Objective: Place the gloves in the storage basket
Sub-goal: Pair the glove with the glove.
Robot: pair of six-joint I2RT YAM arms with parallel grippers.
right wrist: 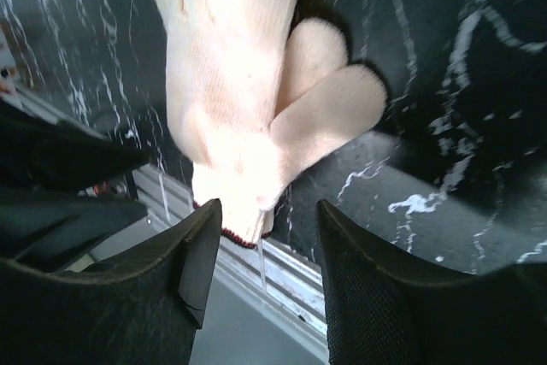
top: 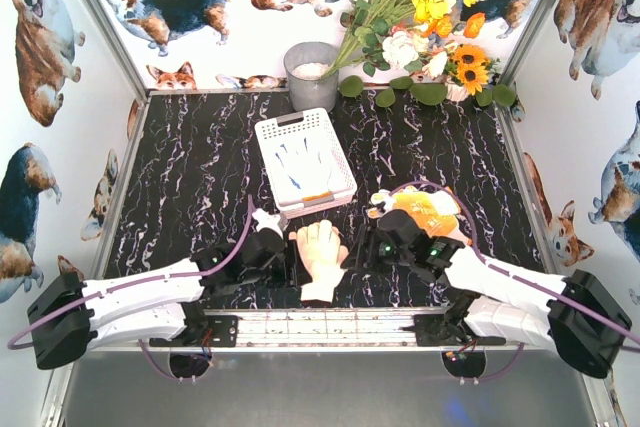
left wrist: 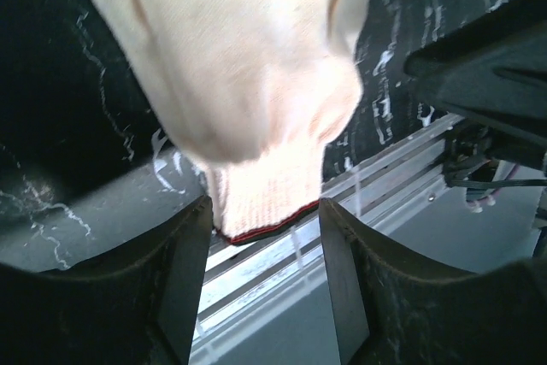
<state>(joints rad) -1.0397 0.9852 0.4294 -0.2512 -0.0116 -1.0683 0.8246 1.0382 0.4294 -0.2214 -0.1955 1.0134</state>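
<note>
Left tool (left wrist: 265,215): I saw jaws parted, astride the cuff of a cream knitted glove (left wrist: 231,66).
Right tool (right wrist: 269,211): parted likewise, same cuff.

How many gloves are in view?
3: cream glove at front centre, yellow glove to its right, white glove in the basket. More may lie hidden under the last two.

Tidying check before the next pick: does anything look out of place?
The cream glove lies at the very near edge of the table, its red-trimmed cuff reaching, perhaps overhanging, the metal rail; it might slip off. A yellow-and-orange glove also lies outside the white basket.
</note>
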